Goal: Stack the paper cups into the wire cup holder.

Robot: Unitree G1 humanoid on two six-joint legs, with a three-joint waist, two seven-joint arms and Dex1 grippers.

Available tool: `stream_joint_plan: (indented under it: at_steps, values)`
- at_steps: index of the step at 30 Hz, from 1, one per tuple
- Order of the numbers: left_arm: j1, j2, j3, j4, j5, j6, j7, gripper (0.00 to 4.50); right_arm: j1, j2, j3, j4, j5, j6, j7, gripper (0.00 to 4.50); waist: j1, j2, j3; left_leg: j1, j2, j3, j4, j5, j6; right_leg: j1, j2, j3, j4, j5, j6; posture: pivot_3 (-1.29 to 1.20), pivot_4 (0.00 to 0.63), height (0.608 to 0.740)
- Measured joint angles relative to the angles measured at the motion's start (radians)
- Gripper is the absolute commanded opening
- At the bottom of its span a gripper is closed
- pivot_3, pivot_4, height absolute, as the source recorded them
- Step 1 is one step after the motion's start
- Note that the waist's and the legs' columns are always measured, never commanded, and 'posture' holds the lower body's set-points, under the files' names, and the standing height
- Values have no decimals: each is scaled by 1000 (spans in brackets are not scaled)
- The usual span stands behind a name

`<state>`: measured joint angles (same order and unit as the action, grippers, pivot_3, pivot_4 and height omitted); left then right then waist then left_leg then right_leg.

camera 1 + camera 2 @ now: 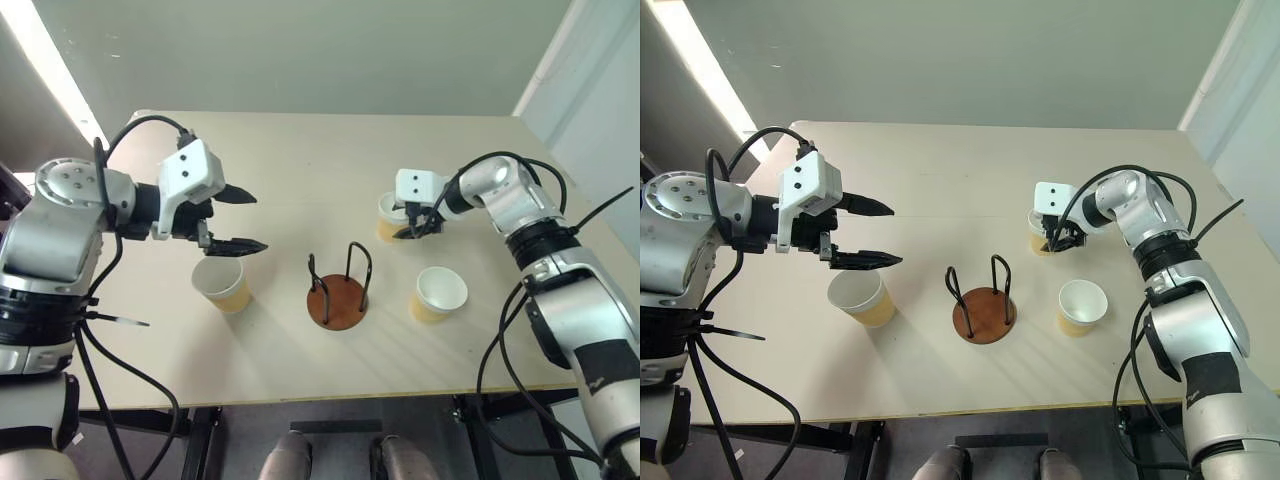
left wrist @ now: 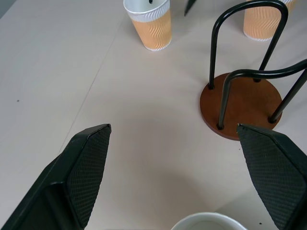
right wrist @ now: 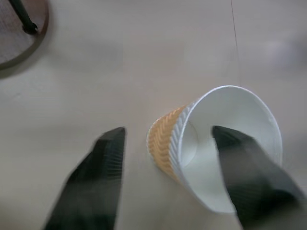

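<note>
The right gripper (image 3: 165,158) straddles the rim of a small tapered paper cup with white inside and ribbed tan wall (image 1: 390,217), one finger inside, one outside, not yet pinched. That cup stands upright beyond and right of the black-wire cup holder on its reddish-brown disc (image 1: 337,292). The left gripper (image 1: 236,220), spread wide and empty, hovers left of the holder.

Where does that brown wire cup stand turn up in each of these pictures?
Left eye view: the wire cup holder stands mid-table, between two cups.
Right eye view: mid-table again.
Left wrist view: right half, beyond the open fingers.
Right wrist view: its base edge in the top left corner.
Shared landmark: its reddish-brown disc.
</note>
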<state>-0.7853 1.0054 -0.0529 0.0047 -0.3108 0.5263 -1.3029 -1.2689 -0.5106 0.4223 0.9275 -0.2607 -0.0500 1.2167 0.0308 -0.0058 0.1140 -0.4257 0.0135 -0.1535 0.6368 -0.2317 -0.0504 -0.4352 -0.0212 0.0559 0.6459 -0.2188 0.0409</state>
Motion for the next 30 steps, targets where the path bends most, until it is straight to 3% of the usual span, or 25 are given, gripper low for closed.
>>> stream_joint_plan:
  at_steps: [5, 16, 24, 30]
  values:
    - [0, 0, -1, 1, 8, -6, -1, 4500, 0, 8, -5, 5, 1, -3, 21, 27, 0, 0, 0, 0, 0, 0, 0, 1, -2, 0, 0, 0, 0, 0, 0, 0, 150, 740]
    - [0, -1, -6, 18, 13, -9, -23, 4500, 28, -92, -83, -300, 116, 206, 223, 27, 0, 0, 0, -1, 0, 1, -2, 6, -11, 0, 0, 0, 0, -1, -2, 0, 150, 740]
    - [-2, -3, -5, 21, -9, -12, -47, 4500, 40, -226, -176, -797, 284, 509, 320, 27, -2, 0, 0, 0, 1, 1, -4, 7, -13, -1, 1, 0, -1, -1, -2, 0, 150, 740]
    - [-5, -17, -10, 41, -8, -30, -53, 4500, 32, -220, -178, -1064, 389, 667, 312, 27, -7, 0, 0, 1, 2, 1, -3, 7, -10, -1, 2, 0, 0, -1, -2, 0, 150, 740]
